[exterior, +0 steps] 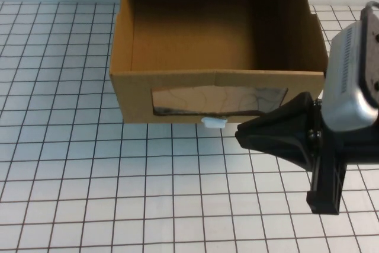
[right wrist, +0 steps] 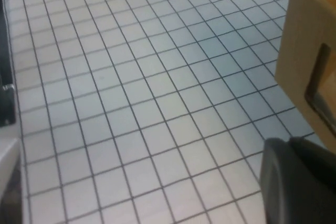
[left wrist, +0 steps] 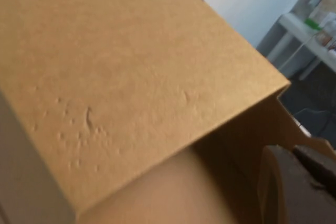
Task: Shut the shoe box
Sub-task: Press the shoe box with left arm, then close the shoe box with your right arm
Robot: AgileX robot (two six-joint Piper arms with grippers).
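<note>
**Soft, even light over a gridded table; close views lose focus**

Diffuse overhead light falls evenly on the white table (exterior: pixel 71 164), leaving only a thin, faint shadow along the front foot of the shoe box (exterior: pixel 216 96). The box's inside sinks into deep brown shade. Its plastic window (exterior: pixel 219 100) carries dull, streaky reflections. The right gripper (exterior: pixel 246 134), near the lens, reads as a dark, soft-edged mass. In the left wrist view, cardboard fills the frame, blurred, with a hazy bright background. The right wrist view looks cool, bluish and slightly smeared.

Shoe box (exterior: pixel 177 90) matt cardboard, glossy plastic window (exterior: pixel 219 100).
</note>
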